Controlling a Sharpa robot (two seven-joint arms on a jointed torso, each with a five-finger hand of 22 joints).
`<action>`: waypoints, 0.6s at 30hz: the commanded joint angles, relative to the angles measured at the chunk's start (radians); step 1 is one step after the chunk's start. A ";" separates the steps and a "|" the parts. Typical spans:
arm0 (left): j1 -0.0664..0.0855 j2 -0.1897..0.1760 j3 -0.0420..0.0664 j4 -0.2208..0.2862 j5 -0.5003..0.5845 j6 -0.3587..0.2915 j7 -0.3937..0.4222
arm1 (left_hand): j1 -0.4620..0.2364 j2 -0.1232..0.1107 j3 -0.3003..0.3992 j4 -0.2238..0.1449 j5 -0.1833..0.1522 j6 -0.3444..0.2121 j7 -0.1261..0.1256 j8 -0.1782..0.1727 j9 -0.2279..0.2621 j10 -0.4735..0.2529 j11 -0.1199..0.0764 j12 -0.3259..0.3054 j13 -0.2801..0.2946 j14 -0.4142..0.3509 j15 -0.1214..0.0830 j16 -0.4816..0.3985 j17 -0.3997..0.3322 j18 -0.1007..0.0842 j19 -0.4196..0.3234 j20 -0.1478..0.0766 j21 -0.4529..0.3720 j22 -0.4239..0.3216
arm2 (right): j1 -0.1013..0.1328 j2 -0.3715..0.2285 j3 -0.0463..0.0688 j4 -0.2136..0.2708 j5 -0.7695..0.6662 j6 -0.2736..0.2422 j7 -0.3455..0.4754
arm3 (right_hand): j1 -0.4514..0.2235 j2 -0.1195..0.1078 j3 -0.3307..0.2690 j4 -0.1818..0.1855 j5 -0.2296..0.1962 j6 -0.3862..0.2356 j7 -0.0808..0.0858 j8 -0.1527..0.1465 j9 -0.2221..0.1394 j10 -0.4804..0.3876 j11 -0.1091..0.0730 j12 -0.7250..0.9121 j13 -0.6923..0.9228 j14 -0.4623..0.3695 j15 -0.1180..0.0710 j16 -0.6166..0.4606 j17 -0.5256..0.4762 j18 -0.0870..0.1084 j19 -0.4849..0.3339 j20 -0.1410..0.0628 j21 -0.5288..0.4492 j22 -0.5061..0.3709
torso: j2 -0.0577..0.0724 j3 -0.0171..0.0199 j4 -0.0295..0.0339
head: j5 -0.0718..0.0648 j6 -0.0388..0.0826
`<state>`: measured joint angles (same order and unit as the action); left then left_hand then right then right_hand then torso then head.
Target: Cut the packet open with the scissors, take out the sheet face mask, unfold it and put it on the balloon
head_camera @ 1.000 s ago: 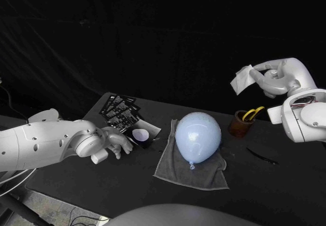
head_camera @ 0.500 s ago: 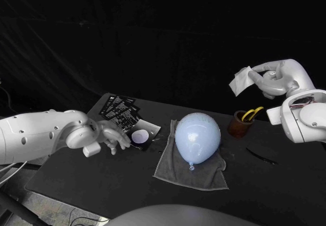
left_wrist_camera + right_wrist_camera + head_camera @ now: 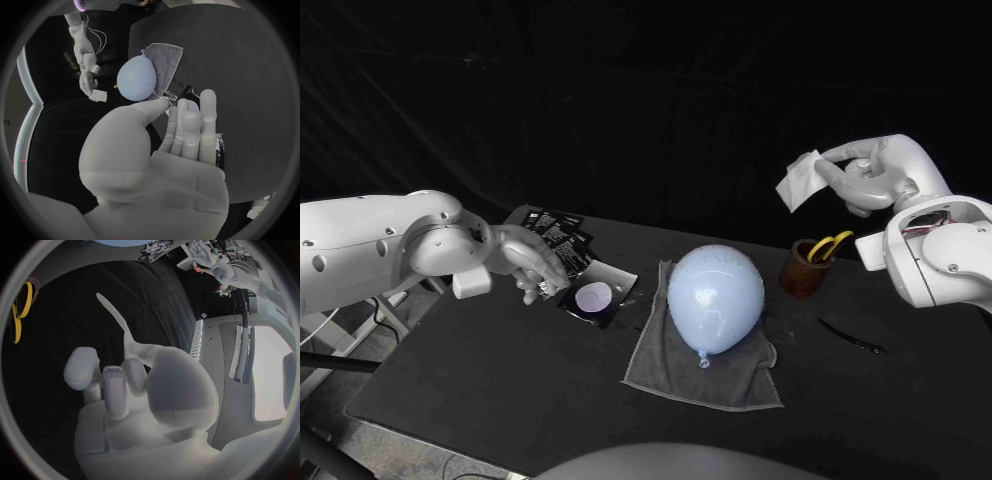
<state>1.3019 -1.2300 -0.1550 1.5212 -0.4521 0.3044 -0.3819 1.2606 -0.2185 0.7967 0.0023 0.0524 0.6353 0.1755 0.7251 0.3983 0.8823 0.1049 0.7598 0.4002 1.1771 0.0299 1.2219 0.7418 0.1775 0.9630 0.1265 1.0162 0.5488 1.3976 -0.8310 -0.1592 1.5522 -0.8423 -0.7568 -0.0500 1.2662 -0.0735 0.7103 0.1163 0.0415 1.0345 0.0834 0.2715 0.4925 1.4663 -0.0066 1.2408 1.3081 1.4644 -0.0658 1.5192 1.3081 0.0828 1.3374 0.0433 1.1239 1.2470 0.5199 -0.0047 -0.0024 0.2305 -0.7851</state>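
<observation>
Right robot hand point(image 3: 867, 172) (aloft) with mask point(image 3: 799, 183)

A robot lab dressed like a studio: a black curtain point(image 3: 589, 100) fills the upper frame behind a black table point(image 3: 488, 380), with the left arm point(image 3: 365, 250) and right arm point(image 3: 942, 265) at its side edges.

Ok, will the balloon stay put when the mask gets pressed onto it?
Probably not firmly. The balloon looks inflated and rounded, lying loose on its side on the grey towel, so it is likely light and apt to roll or skid. The towel's cloth may damp that somewhat.
</observation>
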 commanded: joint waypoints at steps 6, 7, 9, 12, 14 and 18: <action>0.005 0.151 0.001 -0.011 0.136 -0.139 0.379 | 0.011 0.009 -0.033 0.013 -0.004 0.048 0.028 -0.096 -0.089 -0.058 0.031 -0.121 -0.106 -0.188 0.032 -0.215 -0.190 0.002 -0.120 0.023 -0.082 -0.040 | -0.013 0.009 -0.001 -0.010 0.007 0.151 0.003 | 0.008 0.001 0.006 0.004 0.007 0.022 -0.018 0.075 0.100 0.015 -0.005 0.000 0.084 0.081 -0.007 0.003 0.140 0.018 0.003 -0.005 0.003 0.000 | 0.000 -0.0040 -0.0005 | -0.092 0.046; 0.005 0.165 0.002 -0.013 0.140 -0.154 0.398 | 0.013 0.011 -0.051 0.018 -0.004 0.051 0.029 -0.102 -0.095 -0.054 0.032 -0.126 -0.114 -0.188 0.034 -0.222 -0.196 0.004 -0.122 0.026 -0.093 -0.048 | -0.014 0.009 -0.001 -0.010 0.010 0.161 0.007 | 0.008 0.001 0.006 0.004 0.007 0.022 -0.018 0.075 0.100 0.015 -0.005 0.000 0.084 0.081 -0.007 0.003 0.140 0.018 0.003 -0.005 0.003 0.000 | 0.001 -0.0030 -0.0013 | -0.104 0.051; 0.004 0.204 0.003 -0.020 0.149 -0.196 0.452 | 0.024 0.020 -0.102 0.030 -0.004 0.065 0.025 -0.117 -0.113 -0.034 0.027 -0.136 -0.135 -0.156 0.030 -0.214 -0.200 0.008 -0.098 0.029 -0.106 -0.063 | -0.016 0.010 -0.001 -0.011 0.017 0.179 0.014 | 0.008 0.001 0.006 0.004 0.007 0.022 -0.018 0.075 0.100 0.015 -0.005 0.000 0.084 0.081 -0.007 0.003 0.140 0.018 0.003 -0.005 0.003 0.000 | 0.000 -0.0022 0.0000 | -0.134 0.065; 0.002 0.258 0.006 -0.032 0.158 -0.261 0.529 | 0.024 0.017 -0.137 0.044 -0.004 0.077 0.021 -0.127 -0.124 -0.022 0.024 -0.144 -0.149 -0.132 0.028 -0.195 -0.194 0.008 -0.076 0.027 -0.110 -0.070 | -0.018 0.012 -0.001 -0.011 0.029 0.200 0.022 | 0.007 0.002 0.006 0.006 0.007 0.020 -0.017 0.076 0.102 0.014 -0.005 -0.003 0.083 0.081 -0.006 0.003 0.139 0.018 0.002 -0.004 0.002 -0.001 | 0.001 -0.0017 -0.0013 | -0.173 0.085; 0.001 0.283 0.008 -0.040 0.162 -0.293 0.563 | 0.025 0.015 -0.148 0.049 -0.004 0.081 0.020 -0.131 -0.129 -0.020 0.024 -0.149 -0.155 -0.132 0.027 -0.193 -0.194 0.007 -0.072 0.026 -0.115 -0.075 | -0.019 0.012 -0.001 -0.010 0.039 0.211 0.026 | 0.007 0.002 0.006 0.006 0.007 0.020 -0.017 0.076 0.102 0.014 -0.005 -0.003 0.083 0.081 -0.006 0.003 0.139 0.018 0.002 -0.004 0.002 -0.001 | 0.001 0.0009 -0.0023 | -0.183 0.091; -0.001 0.334 0.015 -0.061 0.168 -0.359 0.629 | 0.052 0.022 -0.167 0.053 -0.004 0.095 0.019 -0.144 -0.143 -0.018 0.024 -0.166 -0.175 -0.155 0.028 -0.202 -0.199 0.006 -0.073 0.026 -0.136 -0.091 | -0.020 0.011 -0.002 -0.005 0.062 0.237 0.040 | 0.007 0.003 0.007 0.007 0.007 0.018 -0.017 0.076 0.104 0.014 -0.004 -0.001 0.084 0.081 -0.006 0.002 0.138 0.019 0.002 -0.004 0.001 -0.001 | 0.001 0.0016 -0.0019 | -0.204 0.106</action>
<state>1.3011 -0.9006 -0.1416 1.4644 -0.3199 0.0541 0.1112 1.3052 -0.1965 0.6357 0.0553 0.0524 0.7217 0.1912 0.5859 0.2563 0.8550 0.1286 0.5964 0.2275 1.0293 0.0605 1.0251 0.5456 0.1768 0.8831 0.1502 0.8845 0.4600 1.3781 -0.8205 -0.1613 1.5437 -0.8102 -0.5867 -0.0399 1.2663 -0.0735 0.7130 0.1192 0.0454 1.0326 0.0816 0.2715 0.4925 1.4646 -0.0049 1.2408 1.3075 1.4666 -0.0680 1.5162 1.3072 0.0827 1.3374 0.0433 1.1238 1.2446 0.5209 -0.0046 -0.0037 0.0453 -0.6897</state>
